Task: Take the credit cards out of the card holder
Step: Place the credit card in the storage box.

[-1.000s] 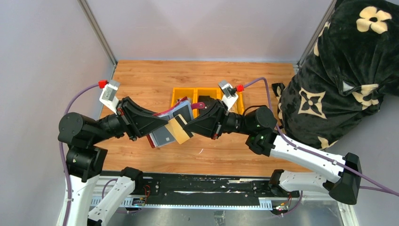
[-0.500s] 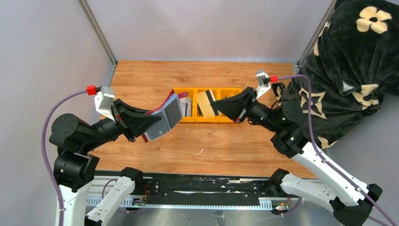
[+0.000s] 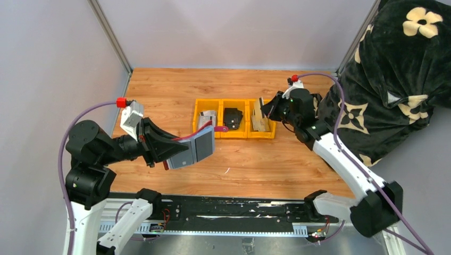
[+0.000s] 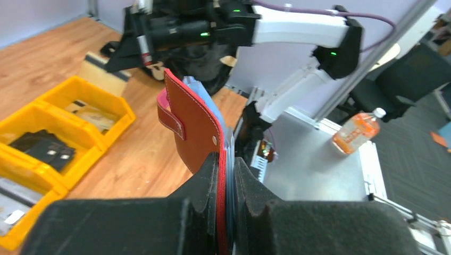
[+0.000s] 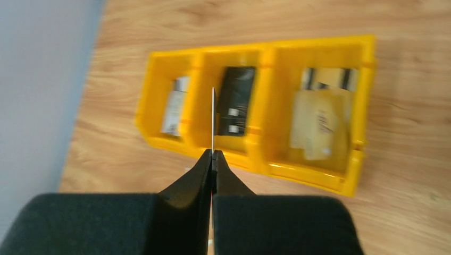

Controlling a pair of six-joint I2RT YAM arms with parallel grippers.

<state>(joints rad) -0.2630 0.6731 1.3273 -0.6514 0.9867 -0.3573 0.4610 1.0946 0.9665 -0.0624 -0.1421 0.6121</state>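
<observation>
My left gripper is shut on the dark-red card holder and holds it open above the table's front middle. In the left wrist view my left gripper clamps the card holder edge-on, its strap tab hanging left, with grey-blue lining or cards beside it. My right gripper is shut on a tan credit card with a dark stripe, held upright over the right bin. In the right wrist view my right gripper holds that card edge-on.
A yellow three-bin tray stands at mid-table: grey-white cards in the left bin, black objects in the middle, tan cards in the right. A black flowered cloth bulks at the right edge.
My right gripper has carried the tan card from the card holder to the right, over the right bin. My left gripper has turned the card holder a little and barely moved it.
</observation>
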